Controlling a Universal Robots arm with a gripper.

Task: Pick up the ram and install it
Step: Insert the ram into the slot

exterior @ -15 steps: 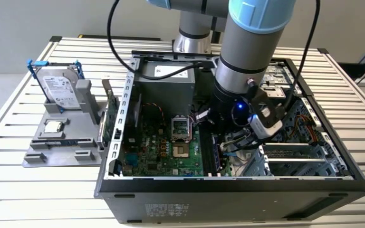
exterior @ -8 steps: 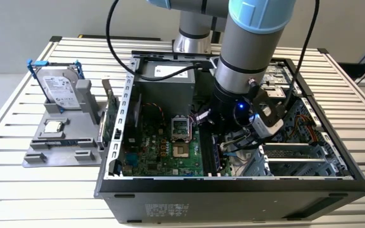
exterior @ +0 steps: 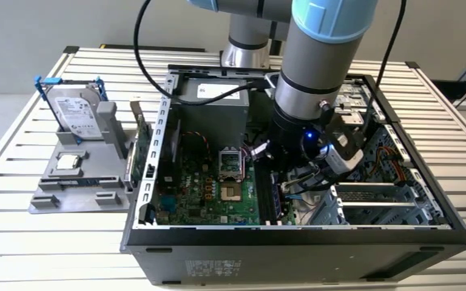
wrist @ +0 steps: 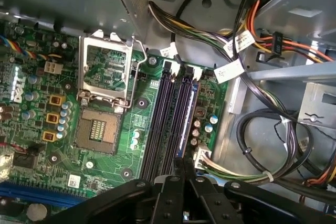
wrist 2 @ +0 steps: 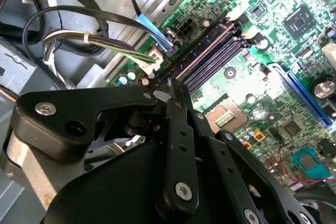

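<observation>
First wrist view looks down the gripper (wrist: 182, 174) onto the motherboard (wrist: 131, 145), where the black fingers (wrist: 170, 192) come to a narrow point, drawn in close with hardly any gap between them. They are pinched on the middle of the ram (wrist: 187, 114), a thin dark blue stick seen edge-on. It stands in the outermost of the long black memory slots (wrist: 160, 124), the one nearest the cable bundle (wrist: 210, 40), and runs the slot's whole length. I cannot tell whether it is pressed fully home. Beside the slots lies the open processor socket (wrist: 97, 129), its metal retention frame (wrist: 107, 66) tilted up.

In the second wrist view the gripper (wrist 2: 173, 85) shows from another side, its tips meeting about midway along the slot bank (wrist 2: 210, 51) and touching it.

In the exterior view the arm (exterior: 322, 54) reaches down into the open computer case (exterior: 298, 242), which lies on a slatted white table (exterior: 22, 242). On the exterior view's left, close beside the case, a grey fixture (exterior: 79, 194) holds a silver hard drive in a blue frame (exterior: 79, 115), standing upright. A green expansion card (exterior: 144, 151) stands just beside the case wall
</observation>
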